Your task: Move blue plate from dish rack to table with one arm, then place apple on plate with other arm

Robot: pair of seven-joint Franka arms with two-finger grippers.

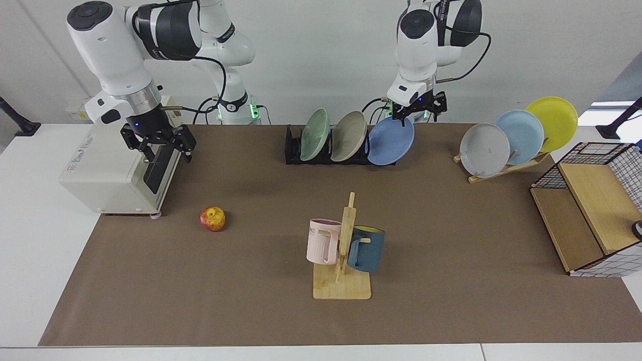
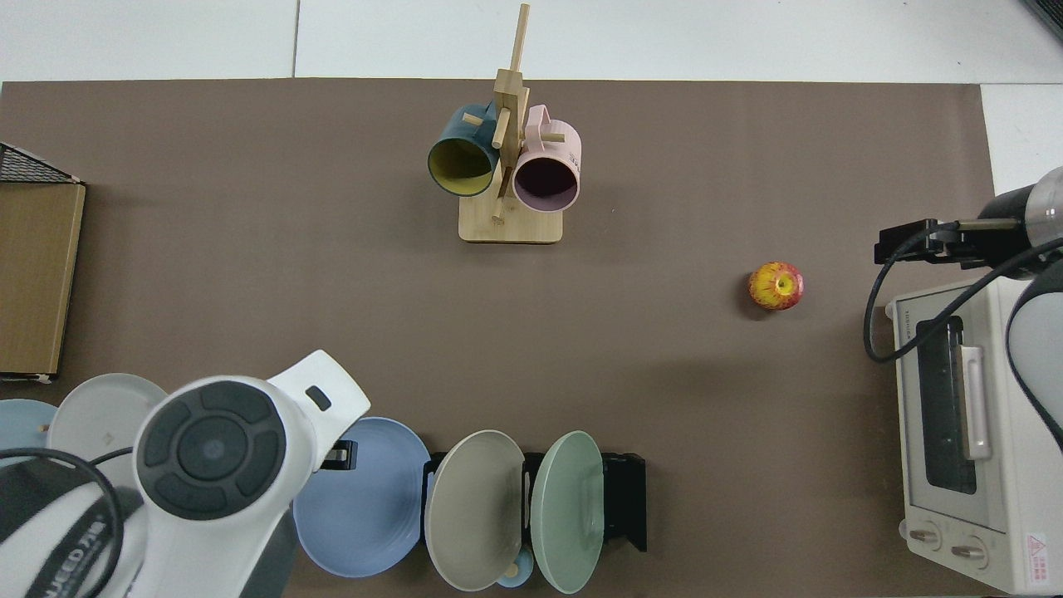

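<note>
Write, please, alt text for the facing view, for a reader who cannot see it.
The left gripper hovers just above the top rim of the blue plate, which stands in the dish rack. The right gripper waits, fingers open, beside a white toaster oven; the apple lies on the table.

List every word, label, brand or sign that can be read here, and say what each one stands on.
"ME": end of a word on the pink mug; the rest is hidden.
"JEED": partial lettering on the left arm in the top view; cut off.
Toaster oven: side lettering, a small brand mark by the door and a red triangle warning sticker, all too small to read.
Nothing legible on the blue plate, dish rack or apple.
</note>
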